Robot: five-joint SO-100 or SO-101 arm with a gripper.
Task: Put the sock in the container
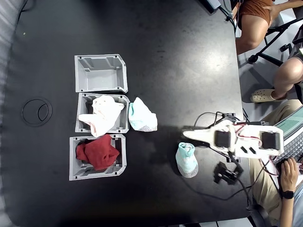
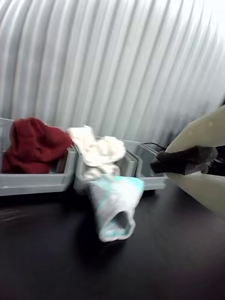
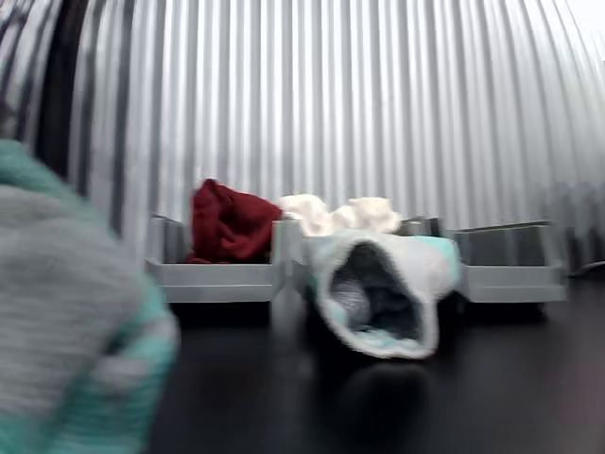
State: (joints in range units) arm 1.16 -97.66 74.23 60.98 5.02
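Although small and lumpy, probably handles like any mint-green sock [image 1: 187, 159]: light, soft and limp, not fragile, apt to sag and drape once lifted. Best to pinch the bunched middle or the folded cuff, deep enough to catch both layers, rather than the thin grey toe. Lies on the black table [image 1: 165, 47], just beside the gripper [image 1: 185, 136] in the fixed view, well apart from the empty grey container [image 1: 99, 88] at the end of the bin row. As for the gripper: holding nothing; closed.
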